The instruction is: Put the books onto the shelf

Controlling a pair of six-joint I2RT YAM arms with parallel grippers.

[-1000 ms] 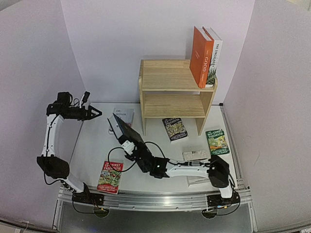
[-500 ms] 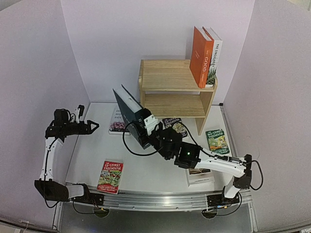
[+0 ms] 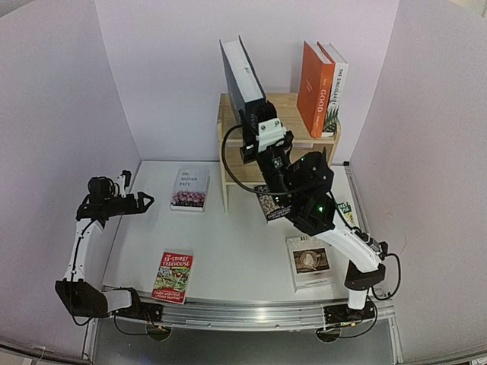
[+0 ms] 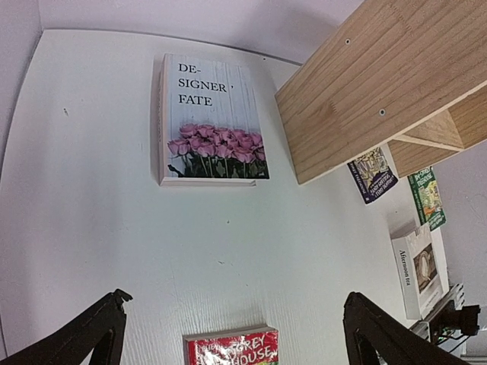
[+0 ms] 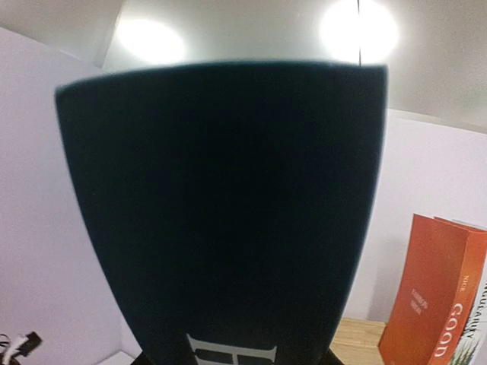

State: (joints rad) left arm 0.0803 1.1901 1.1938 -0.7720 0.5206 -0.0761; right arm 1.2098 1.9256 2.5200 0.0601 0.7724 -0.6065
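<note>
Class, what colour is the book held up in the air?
Dark navy; the book shows best in the right wrist view.

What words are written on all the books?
"DE-SIGNER FATE": rose-cover book.
"GOOD": orange book.
"13-STOREY TREEHOUSE": red paperback.
"Afternoon tea": coffee-cup book, on its spine.
"THE SINGULAR...": white book, rest hidden.
Dark paperback, green paperback, navy book: too small or cut off.

walls [image 3: 61,114]: pale lilac | table [image 3: 228,251]: white | ceiling lights [image 5: 358,30]: two, bright
</note>
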